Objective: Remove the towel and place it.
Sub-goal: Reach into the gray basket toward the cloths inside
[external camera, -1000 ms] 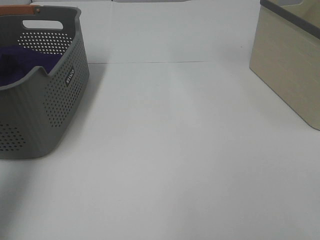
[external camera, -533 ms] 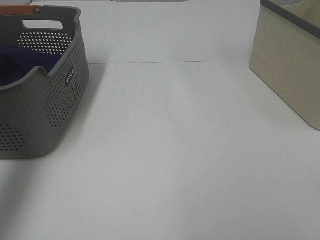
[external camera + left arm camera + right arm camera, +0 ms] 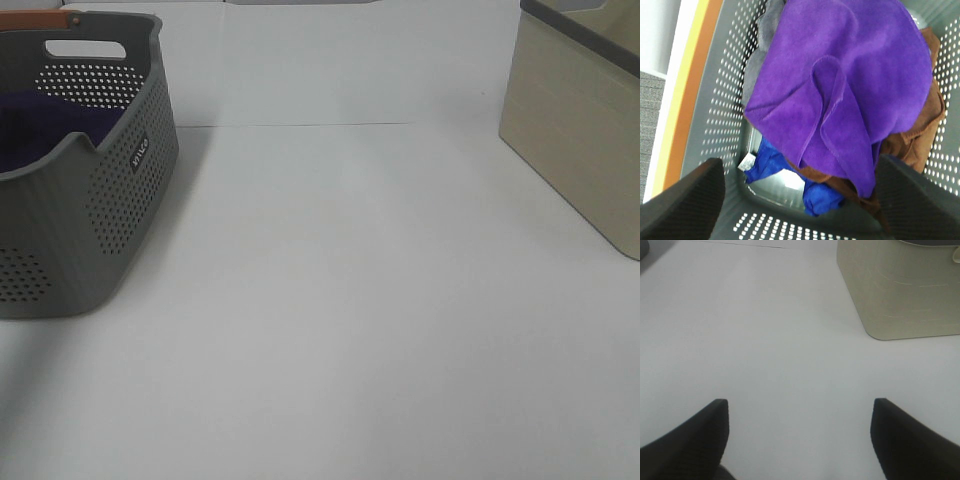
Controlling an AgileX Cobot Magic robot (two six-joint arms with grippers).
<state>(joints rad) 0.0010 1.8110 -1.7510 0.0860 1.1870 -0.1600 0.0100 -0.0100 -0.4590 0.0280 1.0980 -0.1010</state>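
The white table (image 3: 350,300) is lying bare between the grey basket (image 3: 100,220) and the beige bin (image 3: 575,140). The towel (image 3: 850,85) is sitting inside the basket, draping over a brown cloth (image 3: 920,130) and a blue cloth (image 3: 770,160). The left gripper (image 3: 800,197) is hovering above it with its fingers spread wide, holding nothing. The right gripper (image 3: 800,437) is hanging over the table, equally spread and empty.

A dark patch that was crossing the purple a second ago is fading. I'm taking that as the arm shifting, with no grasp begun.

The basket's label (image 3: 139,154) is showing white lettering, too small to read.
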